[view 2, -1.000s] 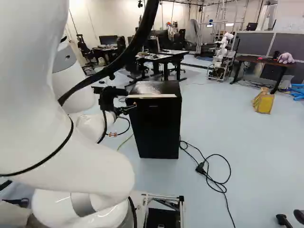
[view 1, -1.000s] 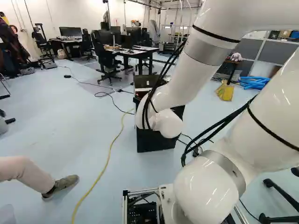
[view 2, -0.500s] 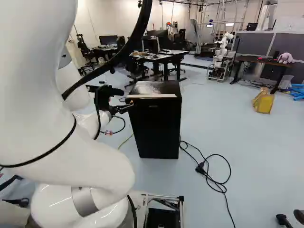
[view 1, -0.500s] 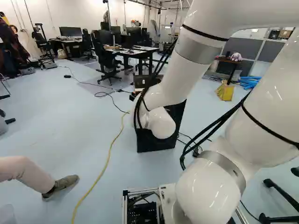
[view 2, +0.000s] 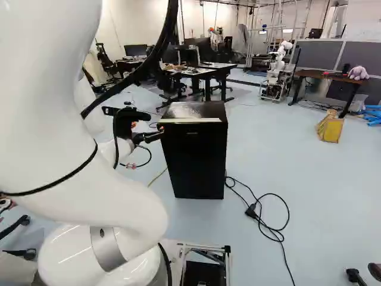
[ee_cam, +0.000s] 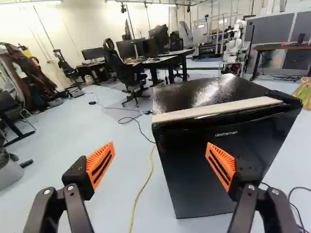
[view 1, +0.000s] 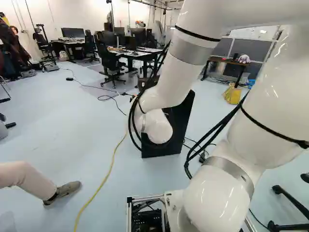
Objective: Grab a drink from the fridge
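the black fridge (view 2: 193,161) stands ahead and right of the spread gripper (view 2: 159,133).

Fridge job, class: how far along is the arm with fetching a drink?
Done so far: the open gripper is near the front of the black fridge. In hand: nothing between its orange pads. Left: the fridge door looks shut, so opening it and taking a drink remain.

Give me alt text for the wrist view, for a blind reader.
A closed black mini fridge stands ahead of a robot's open hand, one orange-padded finger in front of it, the other over pale floor. A yellow cable lies beside the fridge; desks stand behind.
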You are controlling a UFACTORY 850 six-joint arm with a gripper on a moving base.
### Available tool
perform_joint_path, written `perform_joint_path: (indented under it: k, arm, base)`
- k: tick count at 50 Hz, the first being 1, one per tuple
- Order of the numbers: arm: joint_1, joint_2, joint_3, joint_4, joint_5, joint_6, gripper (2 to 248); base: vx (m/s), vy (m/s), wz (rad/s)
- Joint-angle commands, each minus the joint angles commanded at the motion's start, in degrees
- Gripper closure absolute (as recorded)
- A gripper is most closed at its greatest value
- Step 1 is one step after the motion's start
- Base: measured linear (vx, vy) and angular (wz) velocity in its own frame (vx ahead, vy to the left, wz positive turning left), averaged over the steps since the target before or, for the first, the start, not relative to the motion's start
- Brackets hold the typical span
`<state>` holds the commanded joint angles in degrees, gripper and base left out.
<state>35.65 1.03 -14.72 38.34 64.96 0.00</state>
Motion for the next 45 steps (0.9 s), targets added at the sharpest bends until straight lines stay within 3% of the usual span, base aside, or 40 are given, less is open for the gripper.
perform_joint_path:
  k: [45]
  arm:
    - [6.8, -15.9, -9.2, 12.2, 3.7, 0.0, 3]
  base:
    - [0.0, 0.0, 0.0]
